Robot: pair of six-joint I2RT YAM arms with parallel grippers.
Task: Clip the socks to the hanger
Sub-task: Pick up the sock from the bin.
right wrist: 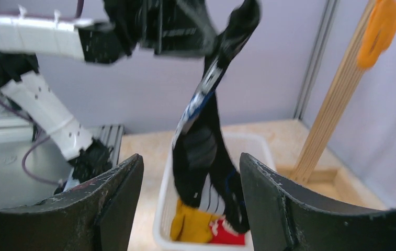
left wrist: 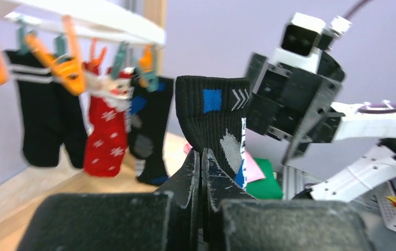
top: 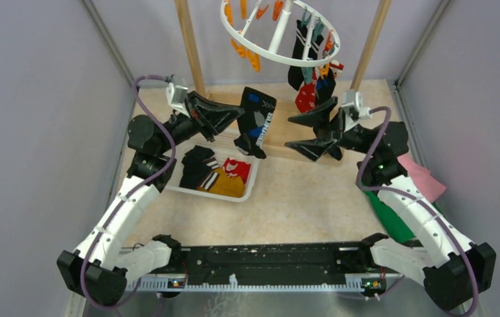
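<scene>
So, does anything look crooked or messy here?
Yes, the hanger looks tilted, dipping toward its right side, where the clipped socks all bunch together. Nothing looks spilled or broken.

light: even, soft | shadows: faint | wrist views: foreground blurred | overhead: sharp

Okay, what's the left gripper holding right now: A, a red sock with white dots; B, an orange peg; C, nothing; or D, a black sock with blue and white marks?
D: the left gripper is shut on the black sock with the blue square and white chevrons, while the red sock hangs pegged on the hanger.
</scene>
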